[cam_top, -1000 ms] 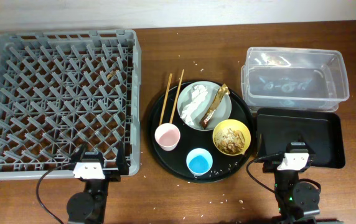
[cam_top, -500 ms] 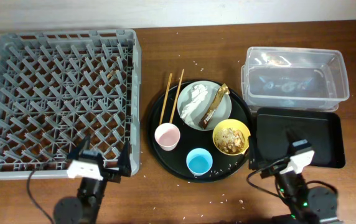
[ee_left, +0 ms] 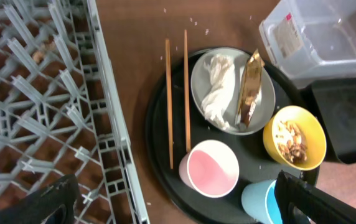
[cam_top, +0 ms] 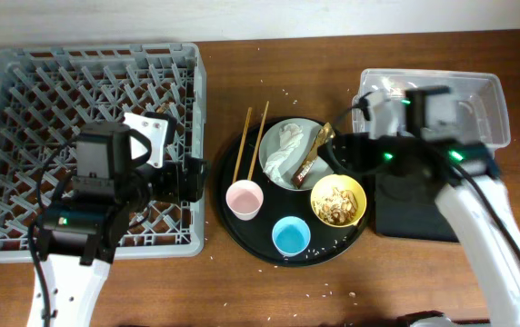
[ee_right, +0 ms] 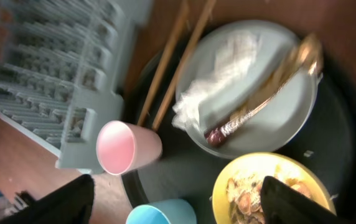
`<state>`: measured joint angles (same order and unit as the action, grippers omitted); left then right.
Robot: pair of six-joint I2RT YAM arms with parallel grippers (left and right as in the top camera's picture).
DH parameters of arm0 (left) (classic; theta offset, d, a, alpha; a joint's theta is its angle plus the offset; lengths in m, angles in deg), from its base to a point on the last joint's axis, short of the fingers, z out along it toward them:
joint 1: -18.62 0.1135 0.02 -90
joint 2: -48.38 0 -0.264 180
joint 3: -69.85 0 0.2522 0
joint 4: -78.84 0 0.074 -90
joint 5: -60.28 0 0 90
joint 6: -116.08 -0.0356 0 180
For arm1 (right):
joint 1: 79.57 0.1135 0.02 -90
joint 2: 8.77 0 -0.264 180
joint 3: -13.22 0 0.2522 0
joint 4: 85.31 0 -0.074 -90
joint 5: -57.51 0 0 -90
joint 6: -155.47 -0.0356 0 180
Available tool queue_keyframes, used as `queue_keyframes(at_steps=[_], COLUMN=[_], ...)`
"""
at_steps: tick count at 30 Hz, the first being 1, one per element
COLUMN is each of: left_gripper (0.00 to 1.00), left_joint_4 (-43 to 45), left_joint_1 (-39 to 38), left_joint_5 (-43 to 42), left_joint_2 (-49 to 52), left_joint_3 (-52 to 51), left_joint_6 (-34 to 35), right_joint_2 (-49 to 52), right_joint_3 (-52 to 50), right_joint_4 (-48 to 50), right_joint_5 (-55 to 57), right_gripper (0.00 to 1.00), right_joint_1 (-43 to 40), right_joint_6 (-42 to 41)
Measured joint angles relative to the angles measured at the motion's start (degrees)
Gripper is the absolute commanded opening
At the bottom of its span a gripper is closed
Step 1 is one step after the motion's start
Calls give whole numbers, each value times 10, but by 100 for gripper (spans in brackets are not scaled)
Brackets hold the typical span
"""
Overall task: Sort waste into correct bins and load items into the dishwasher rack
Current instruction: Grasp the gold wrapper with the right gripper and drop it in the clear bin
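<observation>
The grey rack (cam_top: 24,109) fills the left. On the round black tray, the plate (cam_top: 331,162) holds a white napkin (cam_top: 283,150) and a brown-gold wrapper (cam_top: 315,153). Chopsticks (cam_top: 251,143) lie to its left. The pink cup (cam_top: 244,200), the blue cup (cam_top: 291,236) and the yellow bowl (cam_top: 338,200) of food scraps stand in front. My left gripper (ee_left: 178,205) is open and empty, above the rack's right edge next to the pink cup (ee_left: 212,168). My right gripper (ee_right: 181,199) is open and empty, above the plate's right edge by the wrapper.
The clear tub (cam_top: 460,109) stands at the back right. The shallow black tray (cam_top: 405,213) lies in front of it, partly hidden under my right arm. Rice grains are scattered on the round black tray (cam_top: 233,168) and the wooden table.
Both arms have risen from the table's front edge. The left now reaches over the rack's front right, the right over the black tray toward the round tray.
</observation>
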<state>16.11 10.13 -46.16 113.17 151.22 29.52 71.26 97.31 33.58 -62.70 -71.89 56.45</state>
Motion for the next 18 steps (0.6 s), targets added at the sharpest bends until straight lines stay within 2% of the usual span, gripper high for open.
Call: queue_keyframes(at_steps=[1,4,5,6,8,9,11,13,17,18], left_gripper=[100,99,99,100,99,99,99,99,99,99], left_joint_4=[0,-1,-3,-12,-27,-34,-38,-39,-40,-40], left_joint_1=[0,0,0,0,0,0,0,0,0,0], left_joint_5=[-2,-7,-8,-9,-10,-10,-10,-10,-10,-10], left_joint_2=[8,23,28,33,34,34,34,34,34,34], left_joint_3=[0,0,0,1,1,1,1,1,1,1], left_joint_6=[0,0,0,0,0,0,0,0,0,0], right_joint_2=[38,153,202,240,282,297,305,278,132,98], right_joint_3=[0,0,0,0,0,0,4,42,147,162], right_joint_4=[11,87,123,143,174,177,164,92,22,11], right_joint_5=[24,113,148,172,193,199,205,208,230,263], right_gripper=[82,70,63,52,18,5,4,4,4,4], right_joint_1=[14,57,68,72,72,72,71,62,9,-15], right_joint_6=[-12,-41,-52,-64,-87,-101,-118,-117,-120,-142])
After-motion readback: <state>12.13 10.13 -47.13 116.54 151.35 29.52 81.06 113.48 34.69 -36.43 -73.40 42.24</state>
